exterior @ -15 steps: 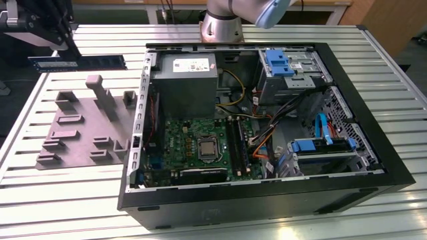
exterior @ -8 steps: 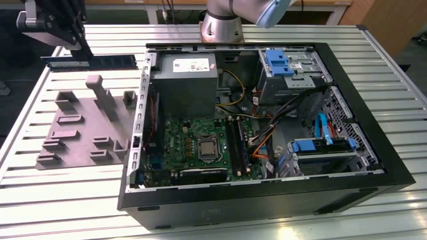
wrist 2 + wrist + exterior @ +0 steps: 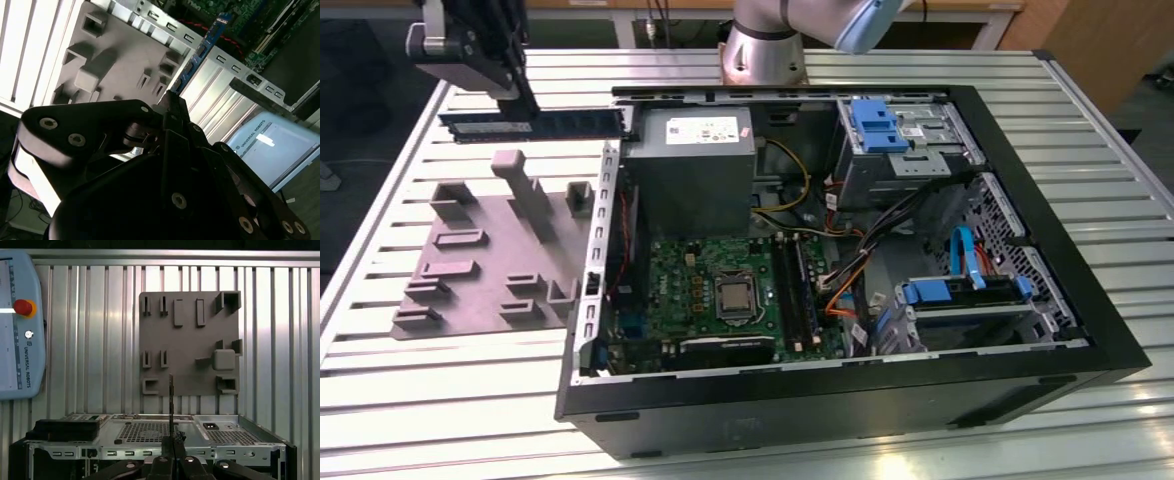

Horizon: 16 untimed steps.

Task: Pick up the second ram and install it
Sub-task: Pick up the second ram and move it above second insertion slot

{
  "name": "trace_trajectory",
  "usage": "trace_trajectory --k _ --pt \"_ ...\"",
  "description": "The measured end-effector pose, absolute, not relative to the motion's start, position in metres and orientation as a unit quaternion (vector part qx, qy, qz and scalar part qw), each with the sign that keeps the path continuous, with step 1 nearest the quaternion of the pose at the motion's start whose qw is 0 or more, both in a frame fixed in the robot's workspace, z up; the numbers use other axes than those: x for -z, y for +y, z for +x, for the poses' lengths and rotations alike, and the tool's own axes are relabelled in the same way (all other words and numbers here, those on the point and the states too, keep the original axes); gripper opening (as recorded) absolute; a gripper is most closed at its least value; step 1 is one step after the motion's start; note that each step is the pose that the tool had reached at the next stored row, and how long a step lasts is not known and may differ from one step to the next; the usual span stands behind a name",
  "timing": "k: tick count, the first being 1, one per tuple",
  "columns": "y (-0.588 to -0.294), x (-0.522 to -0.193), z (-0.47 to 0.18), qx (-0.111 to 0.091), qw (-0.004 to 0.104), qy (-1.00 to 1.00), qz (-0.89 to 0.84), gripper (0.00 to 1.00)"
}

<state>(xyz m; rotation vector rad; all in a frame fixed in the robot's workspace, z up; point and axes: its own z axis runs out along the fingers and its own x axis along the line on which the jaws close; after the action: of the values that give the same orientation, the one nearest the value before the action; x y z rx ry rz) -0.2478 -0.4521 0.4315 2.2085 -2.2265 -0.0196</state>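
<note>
Nearest in the exterior view is the dark front wall of the one open computer case (image 3: 854,395), lying on its side on the slatted metal table (image 3: 454,400). Inside it are one green motherboard (image 3: 687,275) with long black memory slots (image 3: 794,290) along its right side, though I cannot tell how many. A bundle of orange and yellow cables (image 3: 841,285) runs just right of the slots. There are two blue drive brackets, one at the near right (image 3: 947,292) and one at the far right (image 3: 874,122). A single grey power supply (image 3: 700,165) sits beyond the board.

Left of the case lies one grey fixture plate (image 3: 480,260) with raised blocks. The case's left wall (image 3: 603,250) stands between the plate and the motherboard.

Farther back, beyond the plate and just left of the case's far-left corner, the gripper (image 3: 523,108) has its fingers closed tight on the second ram (image 3: 547,123), the one stick outside the case. It is held level and lengthwise. In the second wrist view the blue board (image 3: 202,47) juts from the clamped fingertips (image 3: 172,102). In the first wrist view it shows edge-on (image 3: 171,400) above the gripper (image 3: 171,442), with one teach pendant (image 3: 20,325) lying on the table. The arm's base (image 3: 763,55) stands at the far edge.
</note>
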Motion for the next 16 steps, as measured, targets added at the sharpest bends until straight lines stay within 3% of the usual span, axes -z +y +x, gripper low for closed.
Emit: trace_trajectory --k 16 --pt "-0.452 -0.431 -0.19 0.007 0.003 -0.71 0.704 0.12"
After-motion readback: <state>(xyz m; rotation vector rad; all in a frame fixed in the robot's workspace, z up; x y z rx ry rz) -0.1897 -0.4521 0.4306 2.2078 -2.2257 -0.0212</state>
